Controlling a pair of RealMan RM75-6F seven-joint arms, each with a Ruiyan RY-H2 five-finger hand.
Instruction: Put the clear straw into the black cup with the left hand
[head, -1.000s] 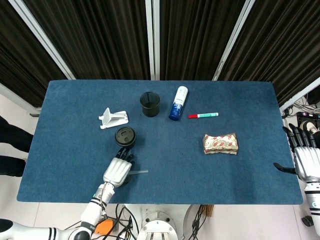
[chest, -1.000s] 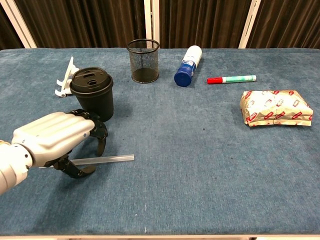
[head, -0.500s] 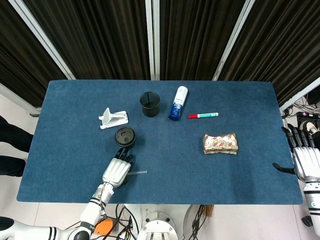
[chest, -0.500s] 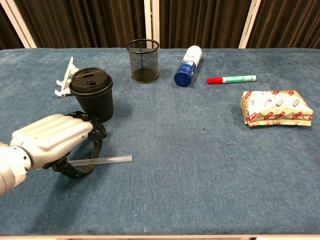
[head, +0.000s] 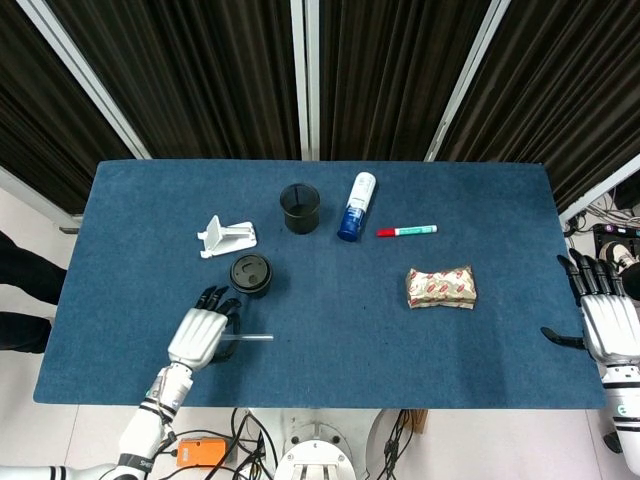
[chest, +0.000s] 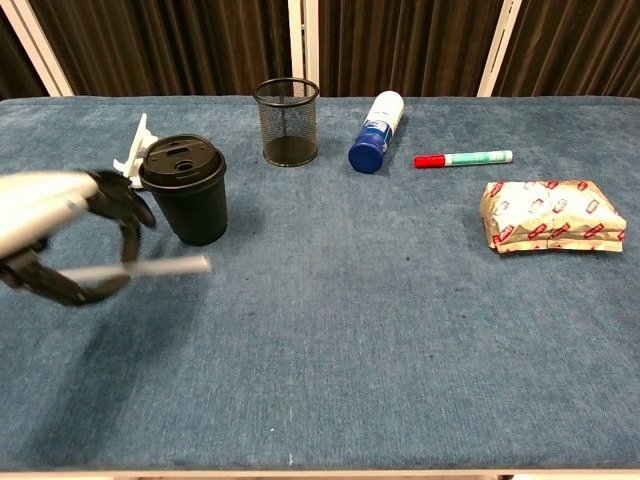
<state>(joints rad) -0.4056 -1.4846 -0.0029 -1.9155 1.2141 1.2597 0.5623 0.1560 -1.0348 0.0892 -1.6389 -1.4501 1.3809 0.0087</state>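
Note:
The black cup (head: 249, 274) (chest: 186, 190), with a black lid on it, stands upright on the blue table left of centre. My left hand (head: 199, 334) (chest: 62, 232) hovers above the table to the near left of the cup and pinches the clear straw (head: 250, 338) (chest: 160, 267). The straw lies roughly level, its free end pointing right. My right hand (head: 605, 315) hangs open beyond the table's right edge, with nothing in it.
A black mesh pen holder (head: 299, 208) (chest: 287, 122) stands behind the cup. A white phone stand (head: 226, 237) lies left of it. A blue-and-white bottle (head: 356, 206), a red-capped marker (head: 406, 231) and a snack packet (head: 440, 287) lie to the right.
My left hand has lifted the straw off the table and carried it to the left, away from the spot in front of the cup. The right hand barely shifted.

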